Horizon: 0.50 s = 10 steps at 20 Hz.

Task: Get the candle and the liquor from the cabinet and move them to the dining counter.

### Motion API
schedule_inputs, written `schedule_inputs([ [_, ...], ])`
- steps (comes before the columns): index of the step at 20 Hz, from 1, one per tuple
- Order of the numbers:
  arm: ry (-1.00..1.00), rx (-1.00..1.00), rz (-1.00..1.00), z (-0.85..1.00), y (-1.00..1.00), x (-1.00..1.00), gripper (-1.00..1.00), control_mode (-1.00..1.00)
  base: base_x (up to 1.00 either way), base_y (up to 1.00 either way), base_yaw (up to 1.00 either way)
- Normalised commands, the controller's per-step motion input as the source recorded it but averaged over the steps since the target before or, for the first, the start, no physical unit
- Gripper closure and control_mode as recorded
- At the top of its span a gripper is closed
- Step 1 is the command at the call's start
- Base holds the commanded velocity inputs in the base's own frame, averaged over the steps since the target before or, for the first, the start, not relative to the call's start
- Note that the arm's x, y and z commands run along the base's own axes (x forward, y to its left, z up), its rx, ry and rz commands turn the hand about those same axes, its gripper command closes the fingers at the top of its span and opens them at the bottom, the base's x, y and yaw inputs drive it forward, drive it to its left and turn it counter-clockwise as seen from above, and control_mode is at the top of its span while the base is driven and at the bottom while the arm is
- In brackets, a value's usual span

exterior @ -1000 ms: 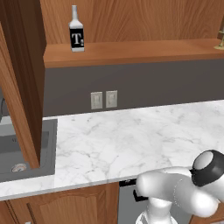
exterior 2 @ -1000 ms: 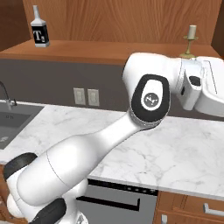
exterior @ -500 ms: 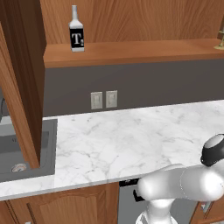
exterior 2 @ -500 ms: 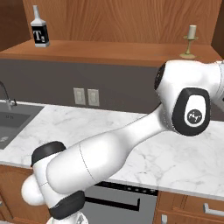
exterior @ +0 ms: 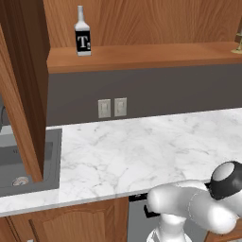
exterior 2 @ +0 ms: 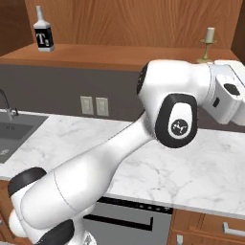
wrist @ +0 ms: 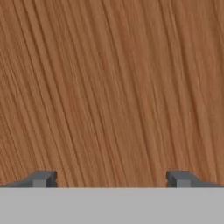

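- So compared with a second back, the arm [exterior 2: 143,143] has shifted a little, and its big elbow joint still sits up near the candle in the right base view. Nothing else shifted: bottle, candle and counter all sit where they were.
- In the hand view the gripper [wrist: 111,178] has its two dark fingertips [wrist: 41,178] spread wide, nothing between them, just reddish wood grain straight ahead.
- Count-wise: one liquor [exterior: 82,33] bottle, one candle [exterior 2: 208,44], both standing upright on the open shelf of the cabinet [exterior 2: 115,53].
- They're well apart, with the liquor near the shelf's left end and the candle near its right end.
- One double pair of wall outlets [exterior: 112,108] on the dark backsplash, and one grey sink [exterior: 28,163] at the left end.
- One cabinet door [exterior: 23,85] hangs open at the left, its lower edge over the sink.
- Room to move: the marble worktop [exterior: 142,146] is bare from the sink to the right edge, and the shelf between the bottle and the candle is open too.
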Motion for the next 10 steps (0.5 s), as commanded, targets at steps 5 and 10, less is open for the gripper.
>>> schedule_inputs([
  [5,0.02,-0.07,0.09,0.00,1.00,-0.09,-1.00,-1.00,0.00,0.00,0.00],
  [10,0.07,-0.01,0.16,0.00,1.00,0.00,-1.00,-1.00,0.00,0.00,0.00],
])
